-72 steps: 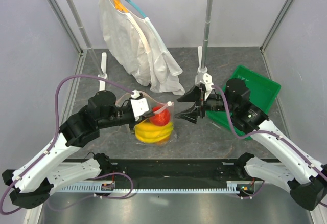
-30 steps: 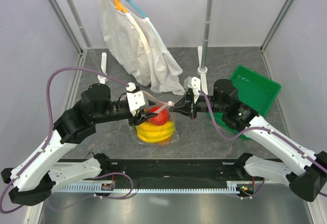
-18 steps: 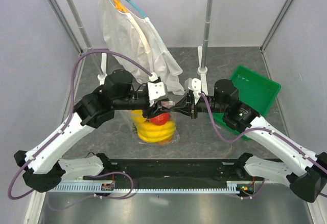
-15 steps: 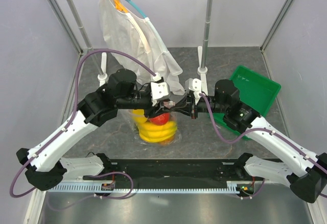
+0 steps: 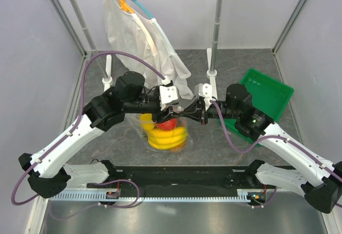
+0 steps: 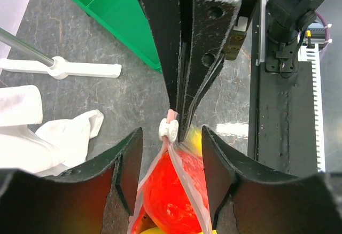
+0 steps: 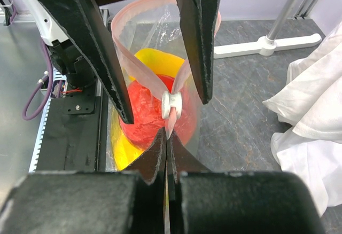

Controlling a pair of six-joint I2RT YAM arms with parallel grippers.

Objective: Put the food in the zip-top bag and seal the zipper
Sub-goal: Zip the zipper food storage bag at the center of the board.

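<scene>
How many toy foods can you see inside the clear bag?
4: a red piece in the middle, a yellow banana bunch below it, another yellow bit to its left, and an orange bit under the bananas. Part of the bag is covered, so more may be hidden.

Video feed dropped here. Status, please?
Right gripper shut on edge of clear soft plastic bag. Left gripper open, straddling white zipper slider. Pinkish zipper strip unsealed, red and yellow toy foods inside. Nothing blocking.

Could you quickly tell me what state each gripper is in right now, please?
Left gripper: open, its fingers on either side of the zipper.
Right gripper: shut on the zipper's end.
</scene>
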